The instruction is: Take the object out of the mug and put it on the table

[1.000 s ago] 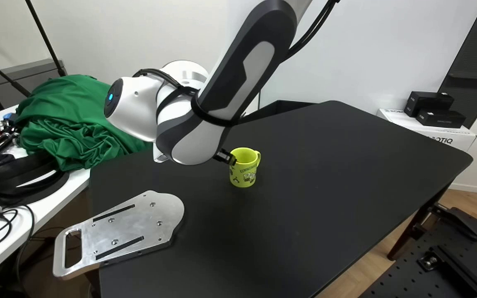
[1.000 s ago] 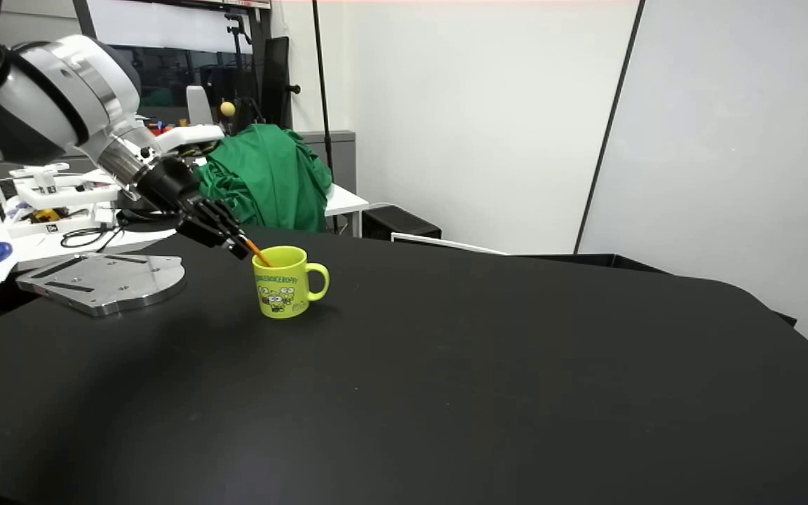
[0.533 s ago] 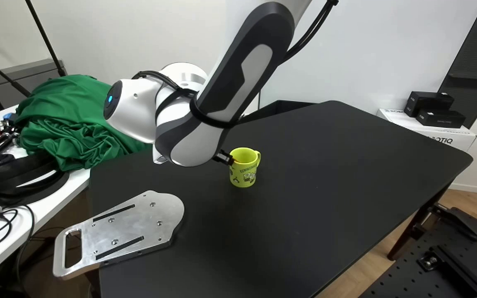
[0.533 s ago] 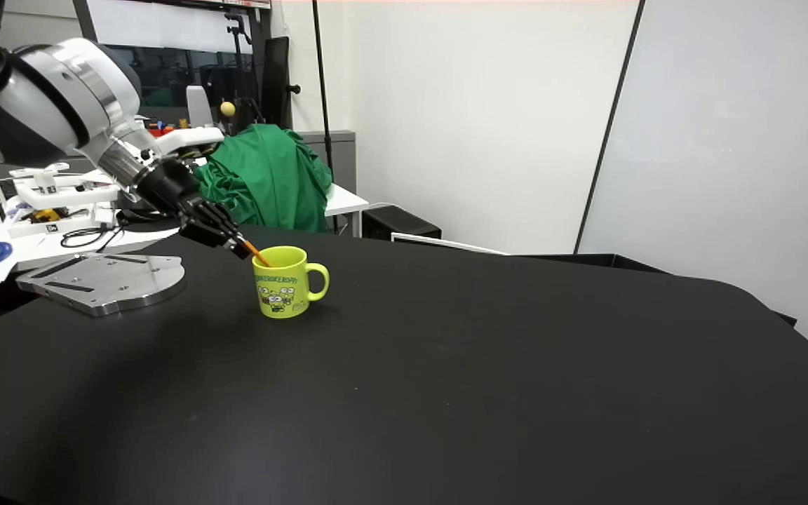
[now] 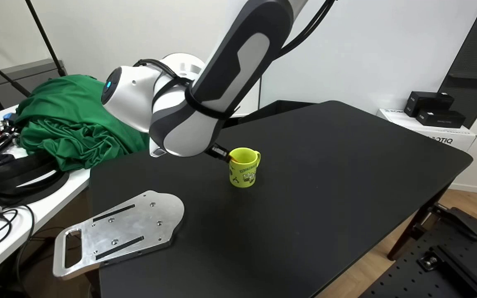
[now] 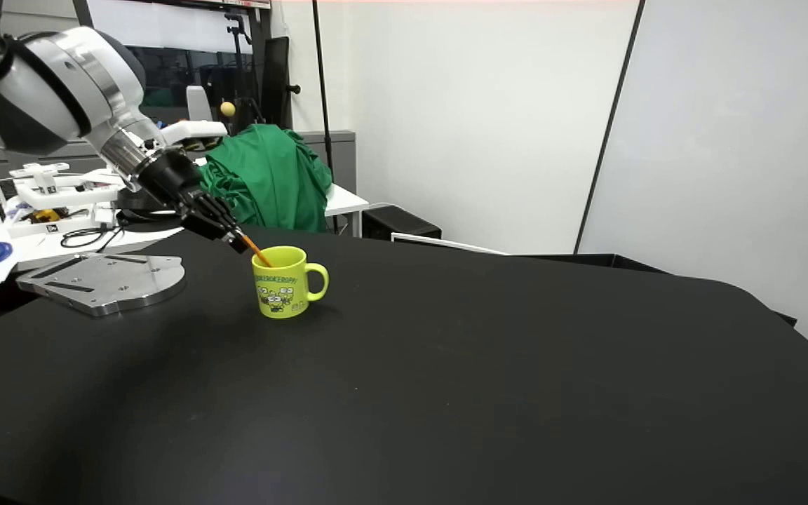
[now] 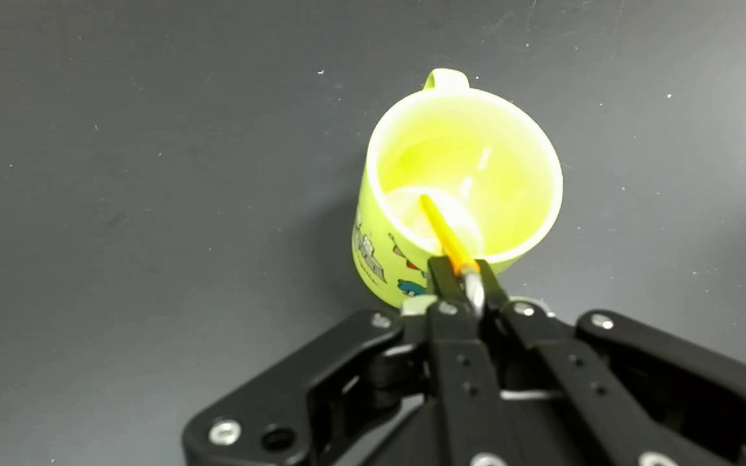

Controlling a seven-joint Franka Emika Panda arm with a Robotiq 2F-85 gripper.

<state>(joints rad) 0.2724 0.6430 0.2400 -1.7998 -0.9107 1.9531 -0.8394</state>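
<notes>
At the left edge in an exterior view, a jointed white-and-black robot arm [image 6: 25, 105] slopes down to the right, and below it a flat, slotted silver metal plate [image 6: 106, 280] lies at the border of the matte black tabletop [image 6: 516, 393]. Right of the plate comes the arm's black two-fingered gripper [image 7: 465, 266]. In the wrist view its fingers [image 7: 441, 279] are drawn together, to all appearance clamped on the upper part of a thin, straight orange-brown stick [image 6: 257, 251]. The stick leans out over the left of the rim of a small yellow-green cylindrical mug [image 6: 281, 291], its lower end inside. The mug stands upright, handle to the right.

Over the last moment the arm and gripper have risen slightly, and a little more of the stick shows between fingers and rim; the mug has kept its place. I judge the drawing-out to be under way, though I cannot tell whether the stick's lower end is off the mug's floor. It probably wants pulling along its own slant until it clears the rim, lest it drag the mug over, then laying on the tabletop.
</notes>
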